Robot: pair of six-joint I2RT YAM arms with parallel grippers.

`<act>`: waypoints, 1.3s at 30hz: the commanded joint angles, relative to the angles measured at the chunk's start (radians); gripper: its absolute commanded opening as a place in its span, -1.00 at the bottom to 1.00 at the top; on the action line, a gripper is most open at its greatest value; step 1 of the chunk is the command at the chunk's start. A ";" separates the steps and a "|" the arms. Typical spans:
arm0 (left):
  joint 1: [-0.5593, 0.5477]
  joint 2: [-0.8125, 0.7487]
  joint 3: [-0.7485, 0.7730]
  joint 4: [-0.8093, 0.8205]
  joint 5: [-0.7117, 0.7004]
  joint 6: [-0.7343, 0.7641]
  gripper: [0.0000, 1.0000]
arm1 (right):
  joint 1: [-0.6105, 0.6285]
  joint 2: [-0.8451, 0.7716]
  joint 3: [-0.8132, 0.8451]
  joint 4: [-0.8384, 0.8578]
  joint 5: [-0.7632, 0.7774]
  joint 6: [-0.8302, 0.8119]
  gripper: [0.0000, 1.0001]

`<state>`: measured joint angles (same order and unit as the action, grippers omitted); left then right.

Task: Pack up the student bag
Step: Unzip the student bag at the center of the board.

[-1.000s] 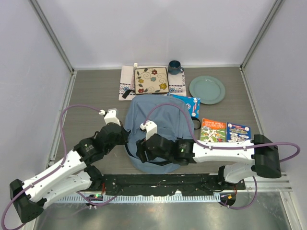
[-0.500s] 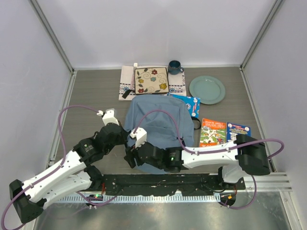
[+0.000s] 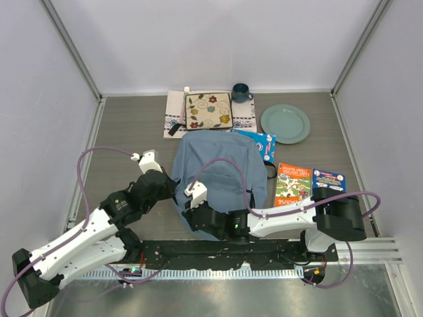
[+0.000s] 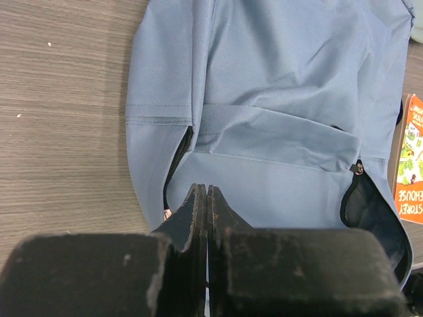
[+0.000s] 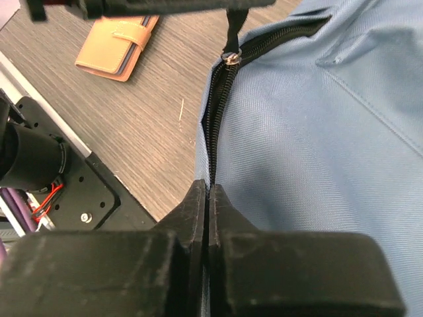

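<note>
The big soft light-blue cloth backpack [image 3: 221,165] lies straight ahead of both grippers. The right gripper [image 5: 207,193] pinches its near edge, with the dark zipper [image 5: 217,132] running away in front. The left gripper [image 4: 202,198] is shut and empty.

Two white-and-black arms lay low. The left arm [image 3: 92,228] angled forward and right, its left hand [image 4: 202,193] pinched fully together. The right arm [image 3: 291,214] swept leftward, its right hand [image 5: 207,189] close by, fingers likewise pressed together.
</note>
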<state>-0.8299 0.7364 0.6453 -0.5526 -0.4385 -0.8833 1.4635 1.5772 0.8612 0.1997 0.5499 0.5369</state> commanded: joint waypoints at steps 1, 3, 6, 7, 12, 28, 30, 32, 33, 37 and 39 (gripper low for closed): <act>0.003 -0.003 -0.004 0.046 -0.046 0.000 -1.00 | 0.008 -0.062 -0.060 0.089 -0.046 0.023 -0.98; 0.005 0.012 -0.006 0.051 -0.080 0.024 -1.00 | 0.020 -0.074 -0.068 0.096 -0.061 0.020 -0.98; 0.008 0.043 0.010 0.069 -0.130 0.069 -1.00 | 0.043 -0.088 -0.083 0.106 -0.080 0.014 -0.98; 0.014 0.050 0.017 0.086 -0.138 0.078 -1.00 | 0.049 -0.088 -0.085 0.107 -0.084 0.014 -0.98; 0.078 0.126 0.043 0.144 -0.126 0.132 -1.00 | 0.092 -0.068 -0.083 0.115 -0.094 0.018 -0.98; 0.190 0.212 0.043 0.276 -0.039 0.153 -1.00 | 0.146 -0.037 -0.093 0.141 -0.113 0.041 -0.98; 0.202 0.212 0.043 0.272 -0.037 0.153 -1.00 | 0.146 -0.043 -0.093 0.139 -0.104 0.041 -0.98; 0.210 0.205 0.053 0.257 -0.025 0.153 -0.95 | 0.144 -0.063 -0.088 0.126 -0.076 0.047 -0.75; 0.212 0.202 0.053 0.249 -0.013 0.152 -0.83 | 0.143 -0.072 -0.071 0.110 -0.053 0.043 -0.54; 0.212 0.153 0.039 0.209 0.011 0.136 0.09 | 0.141 -0.169 -0.019 -0.011 0.106 -0.009 0.45; 0.212 0.126 0.031 0.183 0.011 0.121 0.44 | 0.120 -0.259 -0.017 -0.061 0.195 -0.021 0.54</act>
<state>-0.6243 0.9249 0.6441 -0.3855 -0.4191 -0.7483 1.5982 1.4803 0.7803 0.2142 0.5568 0.5476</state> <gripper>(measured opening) 0.618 0.731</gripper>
